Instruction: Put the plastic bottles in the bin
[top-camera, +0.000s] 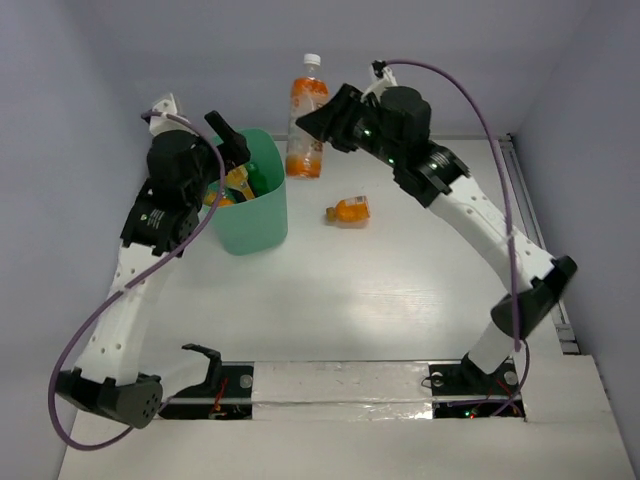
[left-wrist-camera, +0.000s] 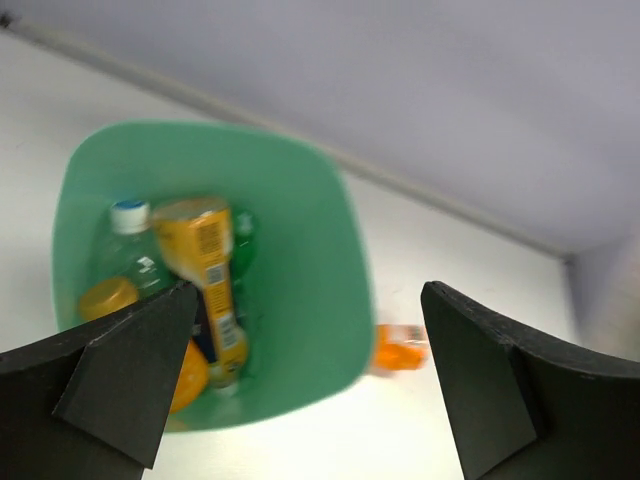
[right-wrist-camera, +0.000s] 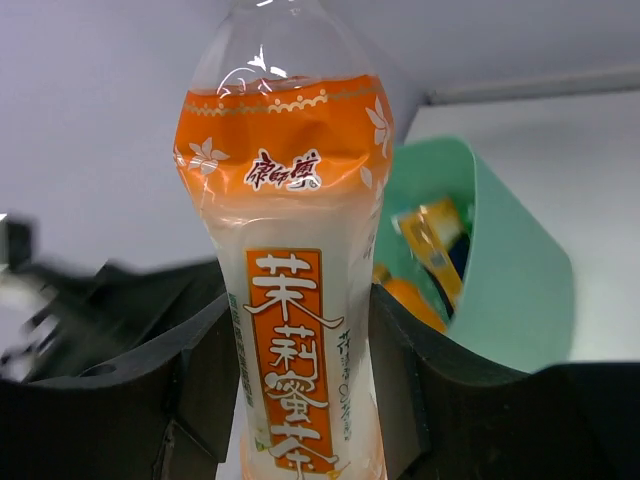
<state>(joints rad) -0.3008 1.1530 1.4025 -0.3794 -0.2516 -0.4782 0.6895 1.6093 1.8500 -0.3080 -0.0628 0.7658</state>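
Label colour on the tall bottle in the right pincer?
Orange with white flower marks and lettering on the tall bottle; clearest in the right wrist view.

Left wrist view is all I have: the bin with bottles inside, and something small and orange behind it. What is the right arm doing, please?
Observer: The right end effector is shut on a tall bottle, which is upright.
Operator: Is this bottle over the bin?
Observer: No. In the top view it is to the right of the bin, outside the rim.
Operator: And the small orange thing?
Observer: It is a short bottle lying on its side on the table, apart from the bin.
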